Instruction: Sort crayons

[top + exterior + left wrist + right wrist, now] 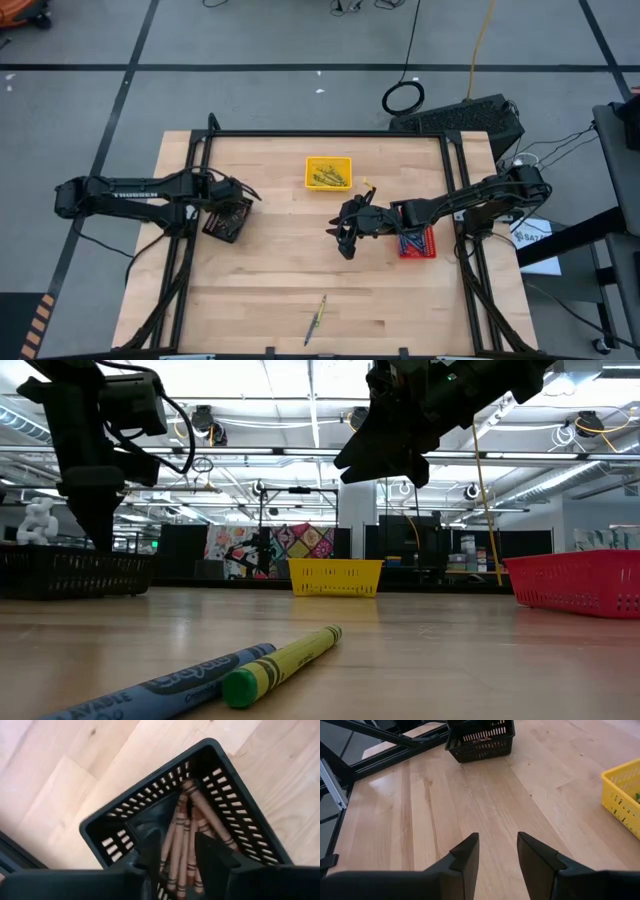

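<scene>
Crayons, brown ones (187, 837), lie heaped in the black tray (227, 219), and the left gripper (177, 851) hangs right over them, fingers spread, holding nothing. Well off from that tray, toward the table's near edge, a blue crayon (160, 685) and a yellow-green crayon (285, 660) lie touching. Between the black tray and the red tray (417, 243), the right gripper (497, 851) hovers spread and empty.

Smooth pale wood table (470, 795); black tray (240, 805) likely matt plastic; paper-wrapped crayons (182, 845).

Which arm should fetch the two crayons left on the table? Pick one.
Right. Its open right gripper hangs empty over bare table, nearer the blue crayon and yellow crayon. The left gripper is over the black tray of brown crayons.
</scene>
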Robot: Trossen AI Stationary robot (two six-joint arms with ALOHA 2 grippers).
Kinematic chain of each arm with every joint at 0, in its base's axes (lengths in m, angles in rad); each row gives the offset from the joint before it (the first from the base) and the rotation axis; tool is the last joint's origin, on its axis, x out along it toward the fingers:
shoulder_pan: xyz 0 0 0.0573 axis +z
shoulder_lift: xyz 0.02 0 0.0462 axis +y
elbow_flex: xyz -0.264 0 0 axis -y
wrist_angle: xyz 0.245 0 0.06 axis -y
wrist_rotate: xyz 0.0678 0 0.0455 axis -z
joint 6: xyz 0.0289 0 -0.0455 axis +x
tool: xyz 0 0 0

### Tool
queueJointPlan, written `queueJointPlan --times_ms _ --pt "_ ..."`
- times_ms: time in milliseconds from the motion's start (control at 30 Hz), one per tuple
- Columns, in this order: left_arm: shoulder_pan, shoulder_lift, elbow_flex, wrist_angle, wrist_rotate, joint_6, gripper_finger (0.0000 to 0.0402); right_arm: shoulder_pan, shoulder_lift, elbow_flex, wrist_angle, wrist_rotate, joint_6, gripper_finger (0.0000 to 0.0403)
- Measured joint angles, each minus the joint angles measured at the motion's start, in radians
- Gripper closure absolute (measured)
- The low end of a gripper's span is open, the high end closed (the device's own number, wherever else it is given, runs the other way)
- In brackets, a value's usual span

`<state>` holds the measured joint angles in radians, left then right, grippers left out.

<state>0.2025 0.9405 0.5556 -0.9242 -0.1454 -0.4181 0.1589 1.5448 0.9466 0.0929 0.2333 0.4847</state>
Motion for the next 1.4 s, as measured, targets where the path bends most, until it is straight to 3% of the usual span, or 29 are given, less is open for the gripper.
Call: queueJointPlan --times_ms 667,1400 --pt "0.000 0.000 0.000 0.008 -0.002 0.007 0.0274 0.000 0.000 0.000 0.000 0.000 -0.029 0.0284" --pt "0.000 0.000 0.000 0.419 -0.038 0.066 0.0274 -0.004 0.000 0.000 0.029 -0.001 -0.028 0.0284"
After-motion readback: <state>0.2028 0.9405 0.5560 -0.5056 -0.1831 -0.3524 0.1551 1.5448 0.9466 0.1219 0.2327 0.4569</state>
